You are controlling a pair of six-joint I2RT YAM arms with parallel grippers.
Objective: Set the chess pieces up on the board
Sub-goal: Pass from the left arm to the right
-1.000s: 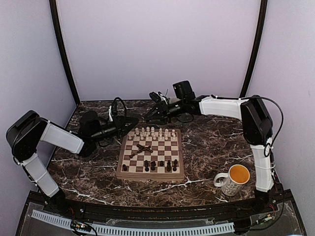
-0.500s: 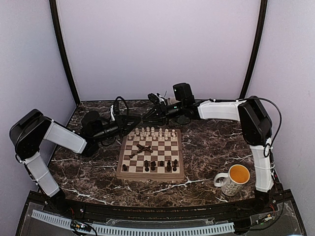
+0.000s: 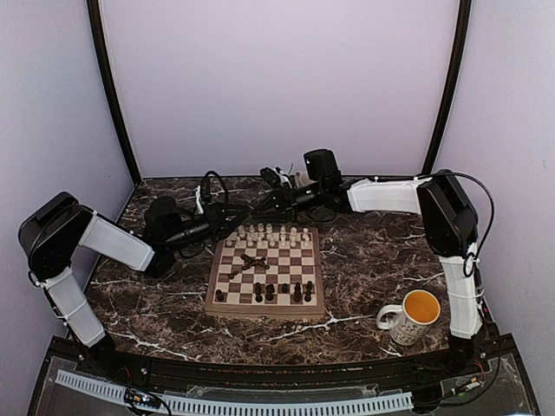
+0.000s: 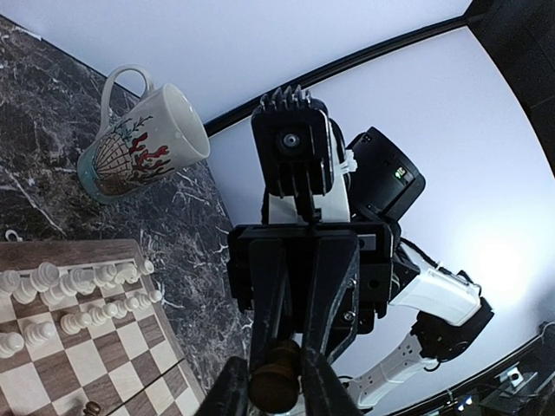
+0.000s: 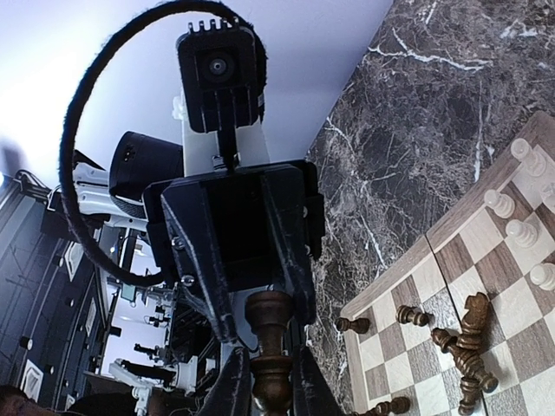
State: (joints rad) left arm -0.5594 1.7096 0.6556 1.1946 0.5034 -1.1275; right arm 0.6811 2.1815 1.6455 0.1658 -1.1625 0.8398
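Where the two arms meet: upper middle of the top view, over the table [image 3: 364, 251] just past the board's [image 3: 264, 310] far left corner.
Left gripper [image 3: 230, 214]: I see it reaching in from the left, tip to tip with the other one.
Right gripper [image 3: 260, 204]: it reaches in from the right.
Held piece [image 5: 270, 347]: one dark chess piece, off the board, spanning both sets of jaws.
Right grip: in its wrist view the fingers [image 5: 234, 381] pinch the piece's stem from both sides, so I read it as clamped on the piece.
Left grip: its fingers [image 4: 321, 390] sit beside the piece's round end; I cannot tell whether they press or only flank it.
White pieces [image 3: 267, 233]: upright in two rows along the board's far edge.
Dark pieces [image 3: 282, 292]: several stand on the near rows, with gaps.
Heap [image 3: 251, 261]: a few dark pieces lie tangled on the centre-left squares.
Mug [image 3: 409, 317]: lower right of the top view, well apart from the board.
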